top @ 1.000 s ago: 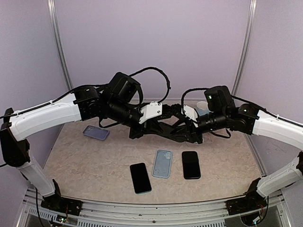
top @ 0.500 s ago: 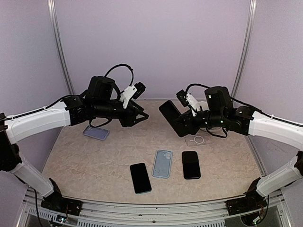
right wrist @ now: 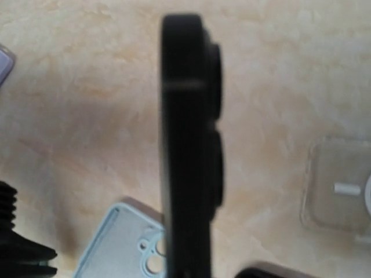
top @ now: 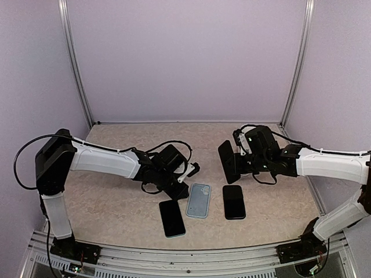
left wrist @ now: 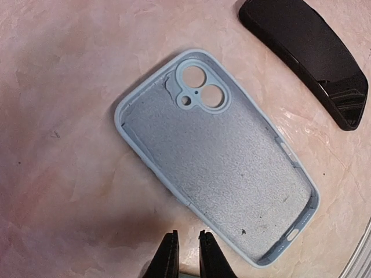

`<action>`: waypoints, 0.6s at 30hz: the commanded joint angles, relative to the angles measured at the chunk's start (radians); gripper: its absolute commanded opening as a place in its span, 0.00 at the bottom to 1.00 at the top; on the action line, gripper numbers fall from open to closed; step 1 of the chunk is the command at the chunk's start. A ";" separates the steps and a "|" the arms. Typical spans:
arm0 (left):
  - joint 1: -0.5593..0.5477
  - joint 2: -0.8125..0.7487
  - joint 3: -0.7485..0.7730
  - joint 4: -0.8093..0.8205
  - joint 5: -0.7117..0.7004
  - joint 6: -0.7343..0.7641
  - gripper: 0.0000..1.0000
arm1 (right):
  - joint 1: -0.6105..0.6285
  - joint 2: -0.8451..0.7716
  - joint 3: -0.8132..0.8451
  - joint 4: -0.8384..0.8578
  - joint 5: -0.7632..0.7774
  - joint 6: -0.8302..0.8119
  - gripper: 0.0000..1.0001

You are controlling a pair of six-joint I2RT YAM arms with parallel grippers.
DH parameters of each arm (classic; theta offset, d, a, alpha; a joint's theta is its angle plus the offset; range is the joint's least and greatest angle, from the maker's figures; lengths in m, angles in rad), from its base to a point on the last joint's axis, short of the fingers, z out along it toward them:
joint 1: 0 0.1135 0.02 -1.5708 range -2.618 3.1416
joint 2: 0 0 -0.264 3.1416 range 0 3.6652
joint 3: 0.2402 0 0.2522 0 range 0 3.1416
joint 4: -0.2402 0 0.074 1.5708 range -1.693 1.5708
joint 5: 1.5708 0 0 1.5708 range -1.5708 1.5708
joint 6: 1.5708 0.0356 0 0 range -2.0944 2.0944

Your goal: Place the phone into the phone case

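The light blue phone case (top: 199, 200) lies open side up on the table; it also shows in the left wrist view (left wrist: 214, 156) and the right wrist view (right wrist: 119, 246). My left gripper (top: 184, 184) hovers low at the case's left long edge, its fingers (left wrist: 168, 258) close together and empty. My right gripper (top: 239, 159) is shut on a black phone (top: 229, 162) and holds it upright above the table, right of the case's camera end. In the right wrist view this phone (right wrist: 188, 145) is seen edge-on and hides the fingers.
Two more black phones lie flat, one left of the case (top: 172, 218) and one right of it (top: 233, 201), the latter also in the left wrist view (left wrist: 307, 52). A clear case (right wrist: 342, 185) lies right of the held phone in the right wrist view.
Both arms have come down from high over the table's middle. My left gripper dropped to the blue case's edge. My right gripper lowered the black phone toward the case.
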 commanded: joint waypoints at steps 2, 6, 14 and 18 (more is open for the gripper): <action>-0.006 0.073 0.069 -0.027 -0.064 -0.008 0.14 | 0.003 -0.030 -0.048 0.094 -0.013 0.077 0.00; -0.011 0.141 0.071 -0.068 -0.066 -0.013 0.07 | 0.011 -0.042 -0.056 0.087 -0.007 0.079 0.00; -0.089 0.106 0.027 -0.036 0.085 -0.005 0.04 | 0.053 -0.066 -0.061 0.074 -0.003 0.083 0.00; -0.110 0.104 0.031 -0.020 0.132 -0.027 0.04 | 0.053 -0.060 -0.060 0.086 -0.064 0.111 0.00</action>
